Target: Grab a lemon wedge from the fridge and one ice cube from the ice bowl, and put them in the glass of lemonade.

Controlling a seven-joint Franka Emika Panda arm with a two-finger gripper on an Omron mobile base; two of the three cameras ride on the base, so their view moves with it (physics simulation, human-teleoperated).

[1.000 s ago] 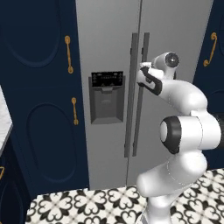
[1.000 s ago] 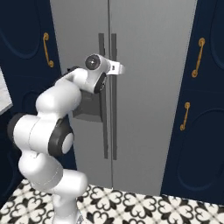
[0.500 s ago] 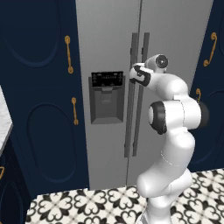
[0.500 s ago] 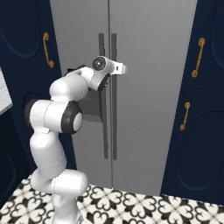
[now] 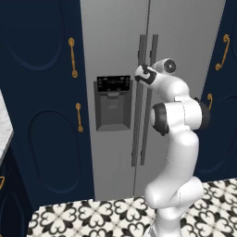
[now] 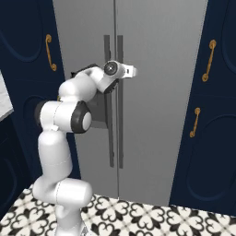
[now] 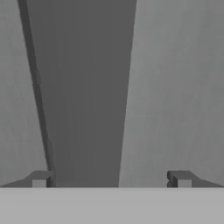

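The tall grey fridge (image 5: pixel 111 37) (image 6: pixel 156 92) stands with both doors shut. My gripper (image 5: pixel 140 73) is at chest height against the long dark door handles (image 5: pixel 141 46) (image 6: pixel 113 138). In the hand view my gripper (image 7: pixel 111 179) is open. A dark handle (image 7: pixel 83 87) runs between the fingertips (image 7: pixel 41 179), close to the left one, with the grey door (image 7: pixel 175 87) behind it. Nothing is gripped. The lemon wedge, ice cube, ice bowl and glass of lemonade are out of view.
A black dispenser panel (image 5: pixel 112 102) sits in the left door. Navy cabinets with brass handles (image 5: pixel 72 58) (image 6: pixel 210 60) flank the fridge. A pale counter edge (image 5: pixel 3 125) shows at the far left, above the patterned tile floor (image 5: pixel 92 215).
The arm has reached slightly forward and leftward, keeping the hand at the door handles. The jaws have stayed open.
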